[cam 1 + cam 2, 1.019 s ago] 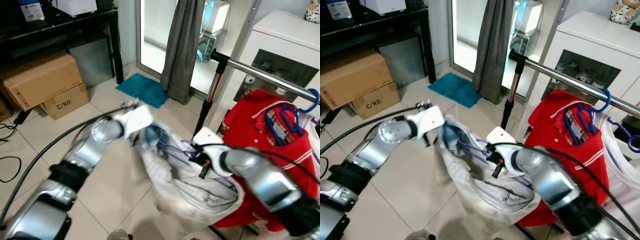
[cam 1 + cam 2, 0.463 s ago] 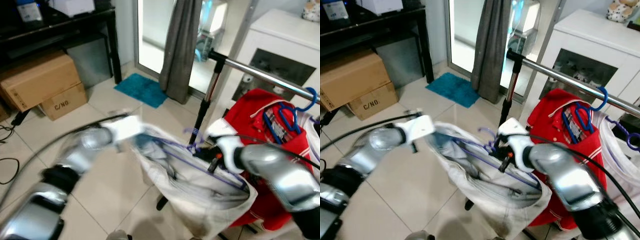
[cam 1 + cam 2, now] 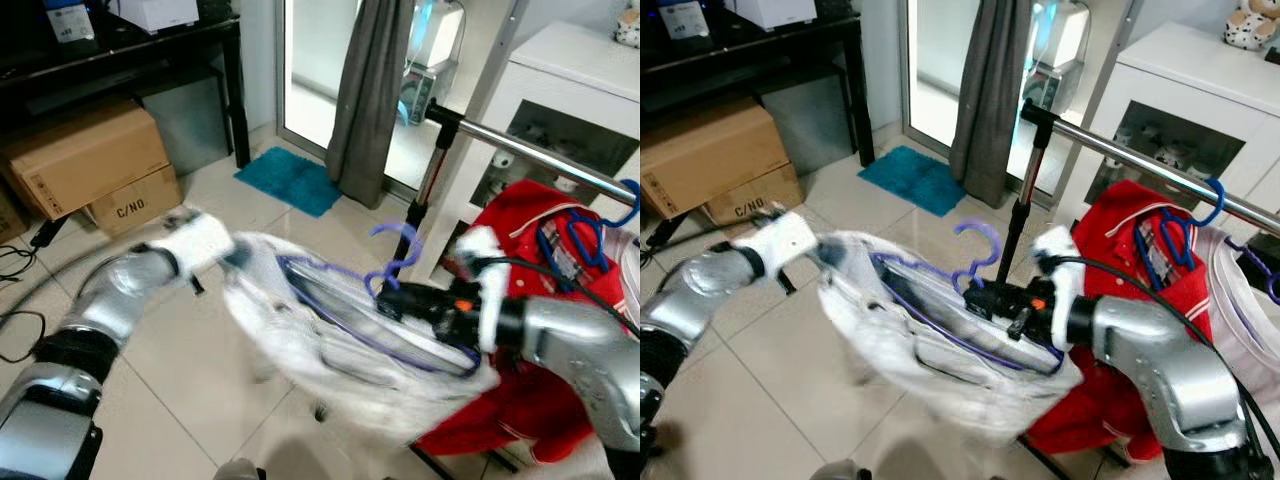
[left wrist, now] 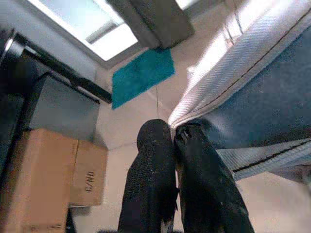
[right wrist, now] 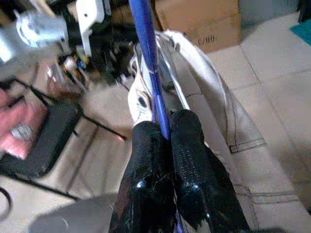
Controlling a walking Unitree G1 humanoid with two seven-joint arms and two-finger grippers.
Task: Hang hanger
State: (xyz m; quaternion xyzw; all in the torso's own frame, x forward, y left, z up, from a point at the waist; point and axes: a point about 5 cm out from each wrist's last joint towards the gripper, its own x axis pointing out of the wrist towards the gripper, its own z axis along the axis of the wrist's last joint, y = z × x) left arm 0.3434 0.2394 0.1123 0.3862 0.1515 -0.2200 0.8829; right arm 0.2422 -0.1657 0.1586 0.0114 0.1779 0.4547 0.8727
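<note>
right wrist view: right gripper [image 5: 165,128] clamps purple hanger [image 5: 148,63].

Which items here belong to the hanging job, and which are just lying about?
Job: purple hanger carrying white garment; right gripper pinching hanger; left gripper pinching garment; clothes rail.
Lying about: cardboard boxes; teal mat; red shirt.
</note>
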